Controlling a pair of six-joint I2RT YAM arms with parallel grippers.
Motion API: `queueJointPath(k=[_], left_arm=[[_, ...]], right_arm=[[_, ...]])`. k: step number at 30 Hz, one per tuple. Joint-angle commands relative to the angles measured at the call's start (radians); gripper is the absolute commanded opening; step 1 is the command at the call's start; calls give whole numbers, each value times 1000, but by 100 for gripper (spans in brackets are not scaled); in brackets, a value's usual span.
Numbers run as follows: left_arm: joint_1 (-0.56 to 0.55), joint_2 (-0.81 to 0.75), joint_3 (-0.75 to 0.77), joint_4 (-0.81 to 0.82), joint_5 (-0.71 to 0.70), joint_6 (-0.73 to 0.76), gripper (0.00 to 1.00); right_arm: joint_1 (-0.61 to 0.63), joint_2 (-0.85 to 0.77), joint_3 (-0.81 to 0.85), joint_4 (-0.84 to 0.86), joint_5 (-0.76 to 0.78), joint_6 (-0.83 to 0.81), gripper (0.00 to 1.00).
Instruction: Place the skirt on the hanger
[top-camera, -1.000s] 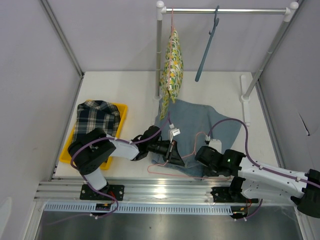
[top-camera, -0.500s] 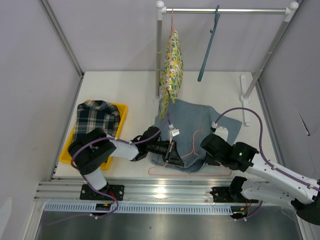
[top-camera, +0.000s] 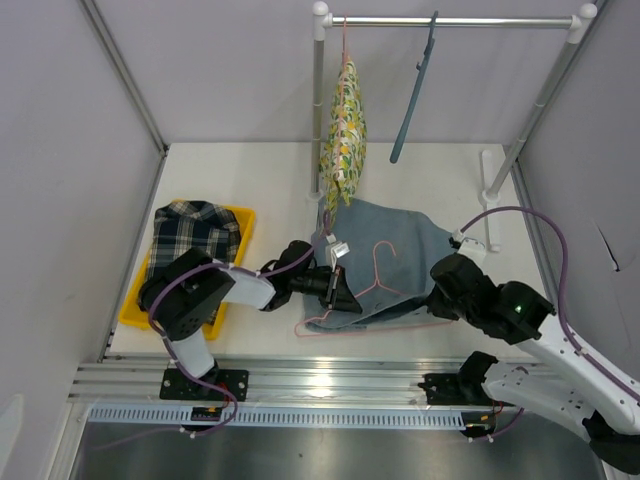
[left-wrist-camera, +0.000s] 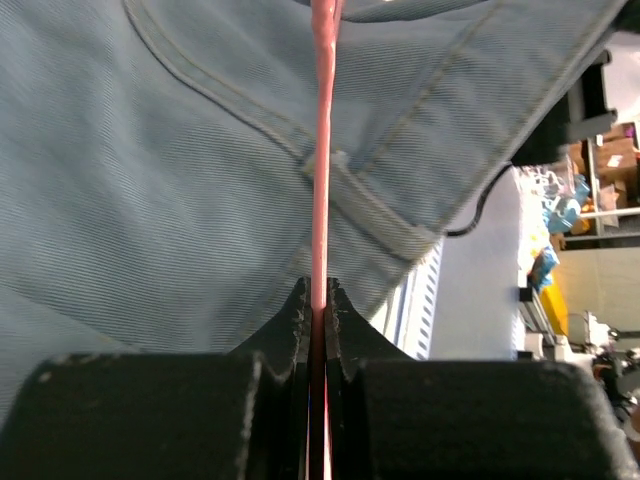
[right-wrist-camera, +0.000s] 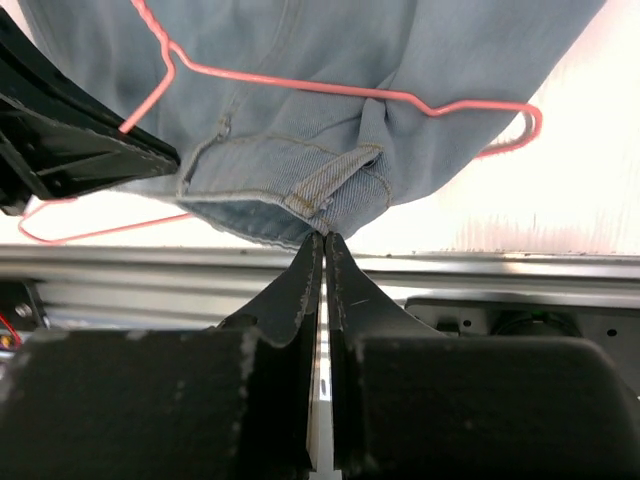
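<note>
**Tightly shut: both grippers are by the blue shirt**

Down at the near edge of the table, the left gripper is pinched on a thin pink wire. The wire is part of the other pink hanger. It runs straight up between the two black fingers with no gap on either side. This hanger lies flat on the denim shirt, with its hook pointing toward the back of the table.

The right gripper is shut too, with its fingers pressed together. The tips touch the folded hem of the denim shirt, right at its near edge. I cannot tell if they have nipped any cloth. From this side the pink wire loops over the shirt and sticks out past it on both sides.

The denim shirt is spread out in the middle of the table. To its left is a yellow tray with a dark plaid shirt folded in it.

At the back stands a clothes rail. The skirt, with its lemons and green leaves, hangs there from the hanger, close to the left post. Its bottom edge dangles just above the far edge of the denim shirt. A blue-grey hanger hangs on the same rail, a little to the right and apart from the skirt.
</note>
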Motion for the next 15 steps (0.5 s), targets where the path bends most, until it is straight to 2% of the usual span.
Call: queueJointPath(k=[1, 4, 15], left_arm=[[10, 22, 52, -8, -14, 73, 0], [26, 40, 58, 4, -26, 71, 0], [78, 78, 49, 19, -73, 84, 0]], right_arm=[[-70, -21, 55, 9, 16, -53, 2], [-133, -38, 60, 28, -6, -92, 2], [-507, -24, 144, 69, -153, -281, 0]])
